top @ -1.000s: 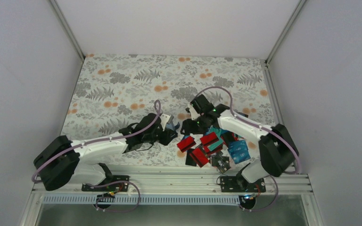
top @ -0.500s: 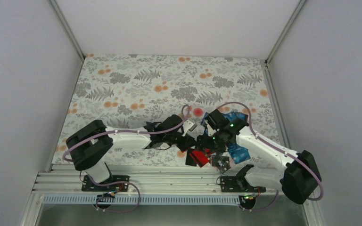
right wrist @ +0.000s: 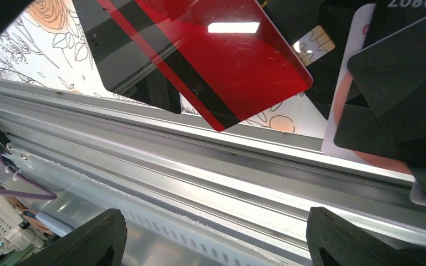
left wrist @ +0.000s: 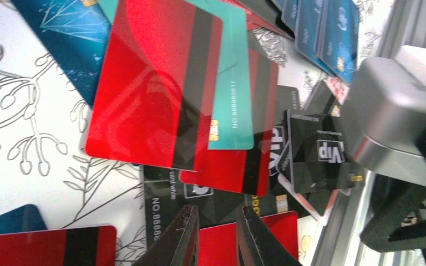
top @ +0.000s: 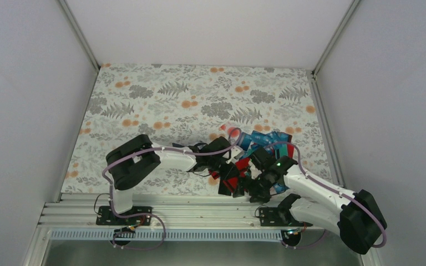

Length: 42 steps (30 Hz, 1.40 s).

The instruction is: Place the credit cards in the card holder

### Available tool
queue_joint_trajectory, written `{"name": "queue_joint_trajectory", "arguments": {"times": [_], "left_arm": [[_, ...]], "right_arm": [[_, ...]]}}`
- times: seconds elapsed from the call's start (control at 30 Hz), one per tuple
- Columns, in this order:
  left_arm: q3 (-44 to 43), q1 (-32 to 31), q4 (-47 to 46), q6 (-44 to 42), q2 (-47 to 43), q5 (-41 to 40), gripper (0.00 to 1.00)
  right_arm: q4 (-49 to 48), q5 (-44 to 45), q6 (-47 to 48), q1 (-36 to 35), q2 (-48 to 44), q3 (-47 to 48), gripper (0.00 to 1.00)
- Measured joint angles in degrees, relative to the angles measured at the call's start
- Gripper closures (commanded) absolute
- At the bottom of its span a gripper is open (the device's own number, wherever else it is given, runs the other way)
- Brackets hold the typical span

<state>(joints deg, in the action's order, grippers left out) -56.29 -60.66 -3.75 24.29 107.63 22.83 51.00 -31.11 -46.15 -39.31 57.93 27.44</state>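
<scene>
Where cards (left wrist: 155, 94) overlap | black card (left wrist: 316, 163) reads "VIP" | teal card (left wrist: 236, 66) perhaps "8888"

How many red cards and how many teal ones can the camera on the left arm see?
red cards: 4 plainly showing
teal cards: 2
total: 6
</scene>
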Motion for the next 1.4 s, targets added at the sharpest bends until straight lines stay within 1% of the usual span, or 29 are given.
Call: {"name": "queue_joint_trajectory", "arguments": {"times": [0.17, 0.37, 0.63, 1.0, 1.23, 1.4], "left_arm": [[-1.0, -0.1, 2.7, -0.3, 1.3, -2.3, 0.78], [-1.2, -0.8, 3.9, -0.4, 1.6, -3.3, 0.78], [0.0, -2.4, 4.3, 0.0, 0.3, -4.0, 0.77], [0.7, -2.6, 3.9, 0.8, -0.2, -4.2, 0.78], [1.0, -2.6, 3.3, 0.8, -0.2, -3.8, 0.78], [2.4, -2.6, 1.9, 0.8, -0.5, -2.1, 0.78]], "right_arm": [[-0.8, -0.8, -0.9, 0.0, -0.1, -0.5, 0.17], [-2.2, -1.3, -1.7, 0.0, -0.3, -0.7, 0.16], [-5.2, -2.3, -3.6, 0.0, -0.3, -3.3, 0.15], [-16.5, -4.3, -8.9, 0.1, 0.2, -9.1, 0.19], [-20.2, -4.2, -11.5, 0.1, 1.9, -10.2, 0.21], [-22.1, -3.8, -13.0, 0.1, 2.4, -10.8, 0.25]]}}
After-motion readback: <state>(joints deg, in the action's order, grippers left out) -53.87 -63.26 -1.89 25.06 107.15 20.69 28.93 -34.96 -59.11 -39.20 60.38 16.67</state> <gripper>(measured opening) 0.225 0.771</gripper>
